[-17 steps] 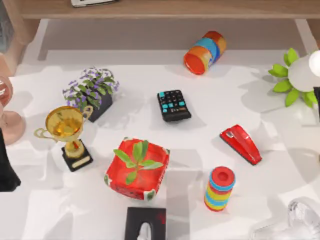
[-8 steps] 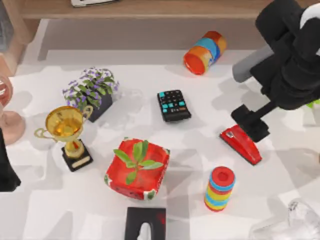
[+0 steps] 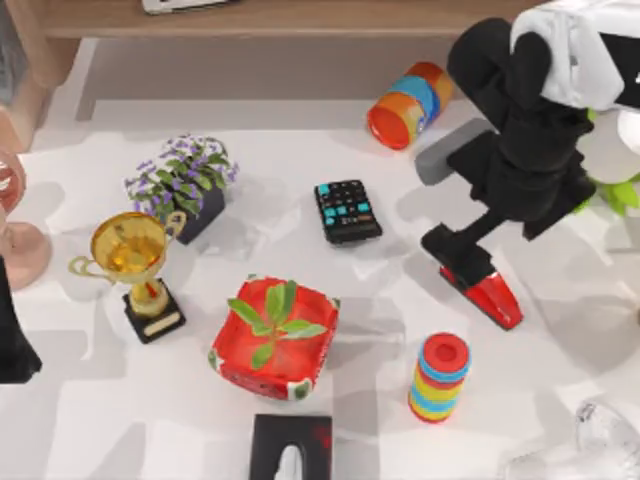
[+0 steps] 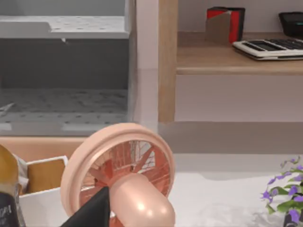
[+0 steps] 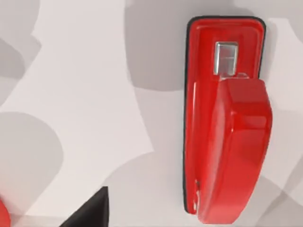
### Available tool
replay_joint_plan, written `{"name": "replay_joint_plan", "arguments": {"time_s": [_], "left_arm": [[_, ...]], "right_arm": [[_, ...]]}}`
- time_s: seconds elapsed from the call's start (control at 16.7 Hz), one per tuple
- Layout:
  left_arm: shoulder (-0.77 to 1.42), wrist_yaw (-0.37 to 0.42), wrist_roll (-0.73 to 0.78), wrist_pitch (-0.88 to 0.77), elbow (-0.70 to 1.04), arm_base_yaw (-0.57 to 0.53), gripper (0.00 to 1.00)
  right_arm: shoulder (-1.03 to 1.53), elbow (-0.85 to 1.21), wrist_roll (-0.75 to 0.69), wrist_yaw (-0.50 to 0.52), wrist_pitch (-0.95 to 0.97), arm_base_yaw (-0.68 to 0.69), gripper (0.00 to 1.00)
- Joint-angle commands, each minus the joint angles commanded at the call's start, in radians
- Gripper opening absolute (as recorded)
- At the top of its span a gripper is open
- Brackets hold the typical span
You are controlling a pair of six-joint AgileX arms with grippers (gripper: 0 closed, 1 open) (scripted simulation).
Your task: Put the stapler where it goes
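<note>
My right gripper hangs over the far-left end of the stapler, which lies flat on the white table toward its right side, between the black remote and the stack of coloured rings, apart from both. I cannot tell from here whether my fingers are spread or closed; nothing shows them pressed on the red body, so I judge it not yet held. In my right wrist view the stapler sits off to one side, its flat base with the silver mark at one end and the raised glossy top arm at the other. I judge it to be stiff, fairly light and slick: that shiny, rounded top would let pads slide, and the wedge tapers, so a grip across the thin nose could squirt it out. The long straight sides of the thicker rear half look the safest place to pinch, fingers across its width, low near the base so that the hinged top cannot flex open. I first need to centre over it. My left arm is parked at the table's left edge, near a pink fan.
</note>
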Motion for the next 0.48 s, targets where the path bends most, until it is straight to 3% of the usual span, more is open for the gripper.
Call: {"name": "replay_joint_plan", "arguments": {"time_s": [0.48], "left_arm": [[0.000,0.000,0.000,0.000,0.000,0.000,1.00]], "right_arm": [[0.016,-0.028,-0.002,-0.001,0.041,-0.001,1.00]]}}
